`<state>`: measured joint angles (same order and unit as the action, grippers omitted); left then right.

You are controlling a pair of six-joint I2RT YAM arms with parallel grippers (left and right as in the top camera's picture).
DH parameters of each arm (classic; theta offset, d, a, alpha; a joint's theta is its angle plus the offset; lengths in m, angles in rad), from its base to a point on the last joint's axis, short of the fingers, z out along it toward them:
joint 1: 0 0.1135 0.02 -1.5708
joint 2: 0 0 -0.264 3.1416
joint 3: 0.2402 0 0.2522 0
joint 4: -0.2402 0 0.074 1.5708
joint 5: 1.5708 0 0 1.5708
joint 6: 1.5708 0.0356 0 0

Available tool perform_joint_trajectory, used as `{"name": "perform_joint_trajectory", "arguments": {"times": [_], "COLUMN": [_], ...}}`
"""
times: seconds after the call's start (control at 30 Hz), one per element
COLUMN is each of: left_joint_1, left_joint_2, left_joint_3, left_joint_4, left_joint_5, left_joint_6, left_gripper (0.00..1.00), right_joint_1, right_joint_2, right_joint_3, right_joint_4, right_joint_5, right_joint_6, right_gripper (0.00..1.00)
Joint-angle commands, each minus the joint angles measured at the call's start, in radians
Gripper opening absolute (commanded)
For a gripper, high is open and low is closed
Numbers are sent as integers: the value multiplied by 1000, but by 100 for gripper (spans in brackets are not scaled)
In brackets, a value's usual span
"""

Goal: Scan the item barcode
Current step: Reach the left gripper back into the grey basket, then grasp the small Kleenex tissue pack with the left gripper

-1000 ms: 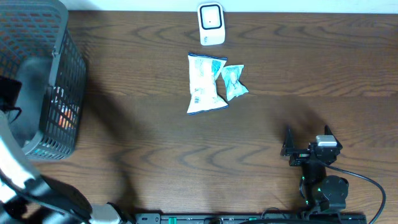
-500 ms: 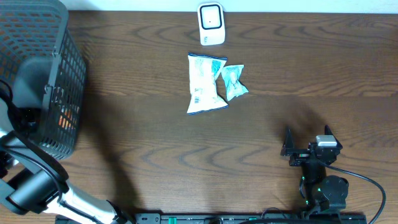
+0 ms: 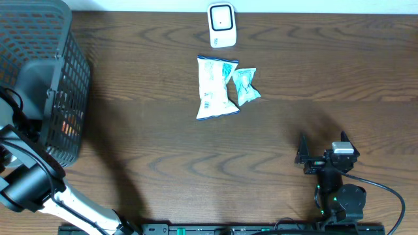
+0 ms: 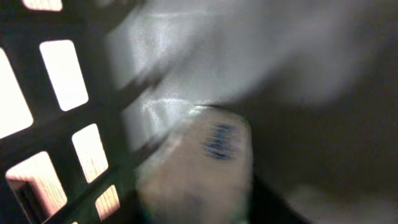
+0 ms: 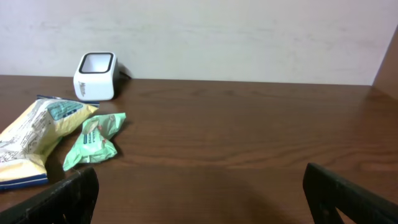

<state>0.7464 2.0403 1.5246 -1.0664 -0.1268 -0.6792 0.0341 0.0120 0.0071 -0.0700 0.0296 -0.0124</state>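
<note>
Overhead: the left arm [image 3: 26,189] is reaching into the basket [image 3: 72,65], and it has moved further down within the last second. The scanner [image 3: 221,25], large packet [image 3: 214,87] and small green packet [image 3: 245,85] are lying unmoved, so a fresh item is probably being fetched. The right gripper [image 3: 321,155] is resting well apart from them.

Left wrist: the picture is smearing badly. A pale packet with blue print [image 4: 208,162] is lying just beside the mesh wall. The left gripper is closing on it.

Right wrist: its fingers [image 5: 68,199] are standing wide apart, holding nothing.
</note>
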Motion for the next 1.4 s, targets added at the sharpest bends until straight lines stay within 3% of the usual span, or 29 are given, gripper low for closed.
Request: {"name": "perform_joint_trajectory", "arguments": {"times": [0.0,0.17,0.47,0.83,0.93,1.2,1.37], "left_joint_1": [6,6,6,-60,-138,-545,-747], "left_joint_2": [7,-10,-201,-619,-675,-663,-556], "left_joint_3": [1,47,232,262,262,245,229], "left_joint_4": [-2,-25,-14,291,329,333,302], "left_joint_5": [-16,-15,221,512,599,620,557], "left_joint_6": [5,5,4,13,59,394,429], "left_gripper": [27,8,8,8,8,8,8], "right_joint_1": [0,0,0,0,0,0,0], "right_joint_2": [-5,-5,-5,-5,-5,-5,-5], "right_joint_3": [-2,-2,-2,-2,-2,-2,-2], "right_joint_4": [-4,-4,-4,-4,-4,-4,-4], "right_joint_5": [-2,-2,-2,-2,-2,-2,-2], "right_joint_6": [-11,-11,-11,-11,-11,-11,-11], "right_gripper": [99,99,99,99,99,99,99]}}
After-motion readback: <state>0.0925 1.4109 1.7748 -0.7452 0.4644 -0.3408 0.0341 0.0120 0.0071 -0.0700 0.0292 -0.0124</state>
